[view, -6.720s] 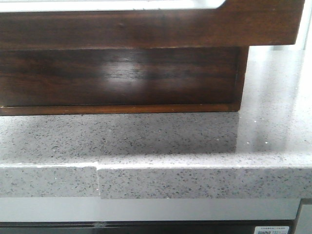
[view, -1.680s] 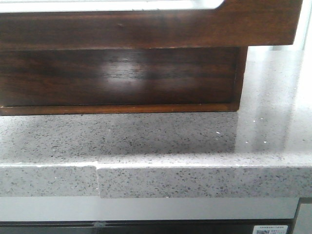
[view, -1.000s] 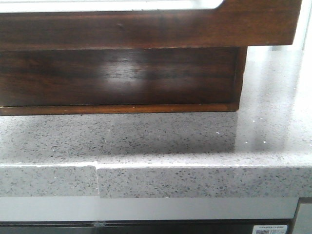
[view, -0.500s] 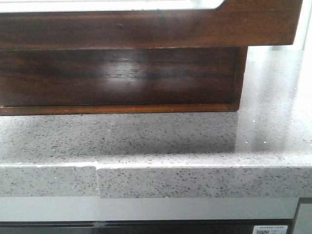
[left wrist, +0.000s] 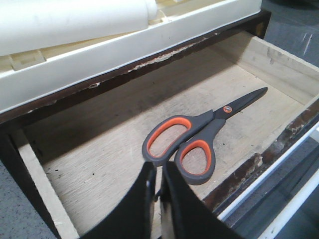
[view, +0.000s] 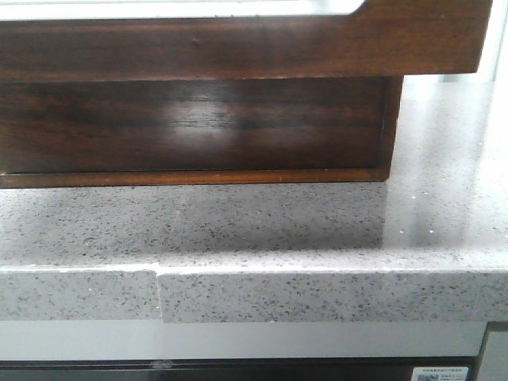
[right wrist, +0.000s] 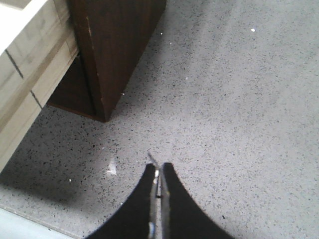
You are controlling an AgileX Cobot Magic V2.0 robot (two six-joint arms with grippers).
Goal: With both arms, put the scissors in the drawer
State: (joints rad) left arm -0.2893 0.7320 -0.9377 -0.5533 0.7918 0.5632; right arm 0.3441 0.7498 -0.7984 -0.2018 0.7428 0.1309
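The scissors (left wrist: 199,137), with grey and orange handles and black blades, lie flat on the pale plywood floor of the open drawer (left wrist: 89,154). The drawer's dark glossy front with the long cutout shows in the front view (view: 238,48), pulled out over the counter. My left gripper (left wrist: 159,165) is shut and empty, hovering just short of the scissors' handles. My right gripper (right wrist: 158,167) is shut and empty above the speckled counter, beside the cabinet's corner (right wrist: 114,50). Neither gripper shows in the front view.
The dark wood cabinet body (view: 198,127) stands on the grey speckled counter (view: 317,230). A cream plastic tray (left wrist: 99,55) sits on top of the cabinet above the drawer. The drawer's pale wood side (right wrist: 30,64) juts out by my right gripper.
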